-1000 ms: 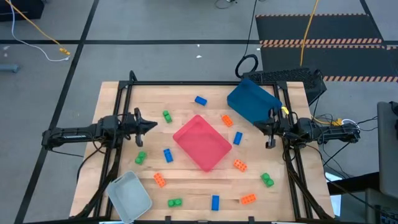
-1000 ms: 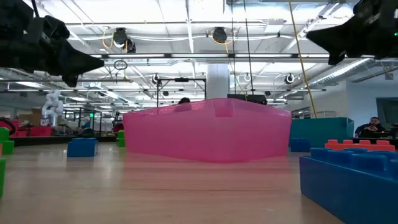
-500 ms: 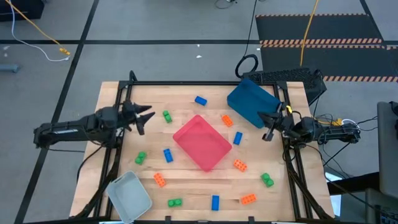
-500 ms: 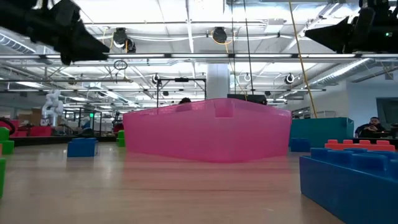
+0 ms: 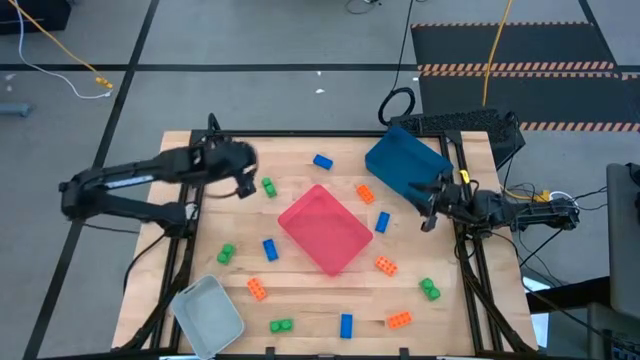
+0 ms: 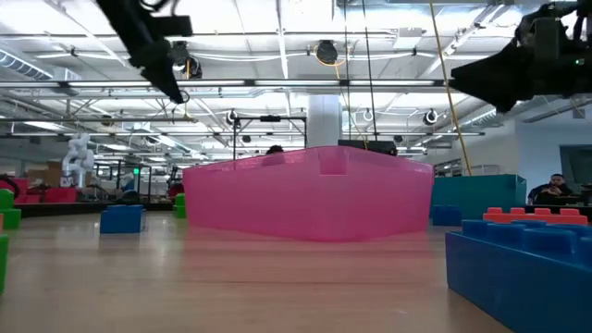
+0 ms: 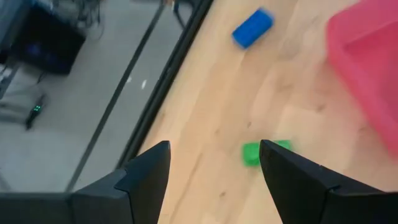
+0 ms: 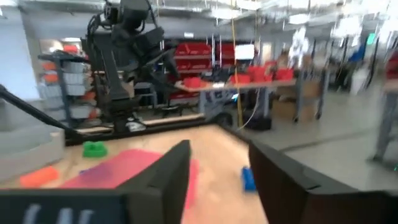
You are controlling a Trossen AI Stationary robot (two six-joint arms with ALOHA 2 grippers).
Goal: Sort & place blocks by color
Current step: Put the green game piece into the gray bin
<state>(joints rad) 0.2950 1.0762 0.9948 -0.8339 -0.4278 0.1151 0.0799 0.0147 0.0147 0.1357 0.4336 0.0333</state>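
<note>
Green, blue and orange blocks lie scattered on the wooden table around a pink-red tray [image 5: 325, 228]. My left gripper [image 5: 243, 184] hangs open and points down over the far left part of the table. It is just left of a green block [image 5: 268, 186] that lies flat on the wood. In the left wrist view that green block [image 7: 266, 152] shows beside one fingertip, below it on the table and untouched. My right gripper [image 5: 428, 204] is open at the right side, beside the dark blue tray [image 5: 405, 165], with nothing between its fingers [image 8: 177, 171].
A pale grey tray [image 5: 208, 312] sits at the near left corner. A blue block [image 5: 322, 161] lies beyond the pink-red tray, and an orange block [image 5: 365, 193] and a blue block [image 5: 382, 222] to its right. Other blocks line the near edge. A black frame rail [image 5: 195, 170] borders the table.
My left gripper has swung from the left side toward the far edge and rightward, toward the green block. It has risen, tipped to point down, and opened. No block has moved.
</note>
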